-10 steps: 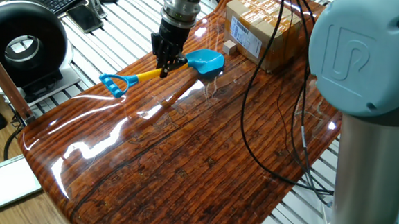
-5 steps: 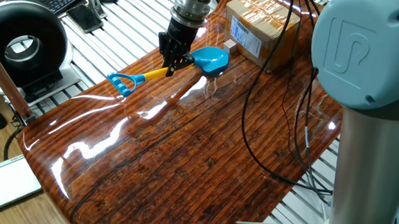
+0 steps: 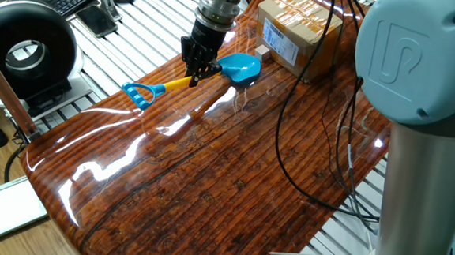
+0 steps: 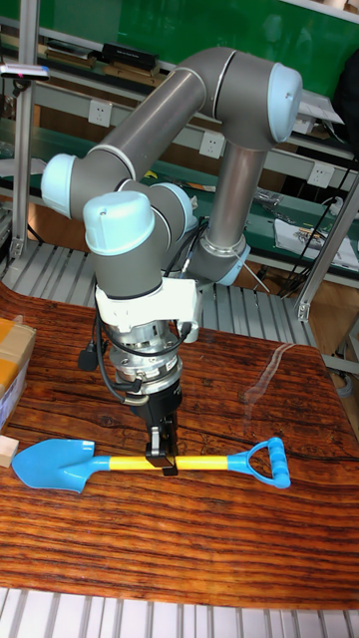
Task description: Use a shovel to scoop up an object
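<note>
Above the worktop (image 3: 215, 183), the tool (image 4: 163, 461) is pointed down at a slant, clamped on the shovel (image 4: 120, 464) at mid-shaft. The blade is held at 9 o'clock, just beside the cube (image 4: 6, 451), which is cut off at the frame edge.

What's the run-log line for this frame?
gripper: shut on shovel shaft | blade tip near wooden cube, contact unclear | cube not on blade, beside cardboard box | scoop: not done
</note>
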### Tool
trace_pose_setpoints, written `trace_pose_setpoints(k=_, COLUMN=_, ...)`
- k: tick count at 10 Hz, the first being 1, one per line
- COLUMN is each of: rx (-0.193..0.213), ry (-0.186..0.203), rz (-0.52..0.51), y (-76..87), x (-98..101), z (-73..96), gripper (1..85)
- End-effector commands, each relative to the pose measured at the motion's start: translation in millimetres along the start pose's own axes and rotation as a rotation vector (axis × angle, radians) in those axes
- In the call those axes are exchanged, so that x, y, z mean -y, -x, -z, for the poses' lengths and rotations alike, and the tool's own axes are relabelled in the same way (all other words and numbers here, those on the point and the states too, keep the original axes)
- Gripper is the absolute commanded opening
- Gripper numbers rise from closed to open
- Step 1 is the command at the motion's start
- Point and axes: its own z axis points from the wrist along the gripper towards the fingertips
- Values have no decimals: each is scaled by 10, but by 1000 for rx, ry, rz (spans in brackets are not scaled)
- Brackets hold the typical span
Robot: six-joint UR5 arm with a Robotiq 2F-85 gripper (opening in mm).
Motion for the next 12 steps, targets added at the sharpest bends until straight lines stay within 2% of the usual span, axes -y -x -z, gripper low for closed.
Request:
trace_pose_setpoints(k=1, rx=9, ry=-8, rz=-6, y=12, x=26, z=18, gripper=10)
trace_pose_setpoints(k=10, rx=6, ry=-13, rz=-9, y=5, x=39, z=18, gripper=10)
trace_pose_setpoints(k=12, rx=17, ry=-12, rz=-10, y=32, x=37, z=18, gripper=10)
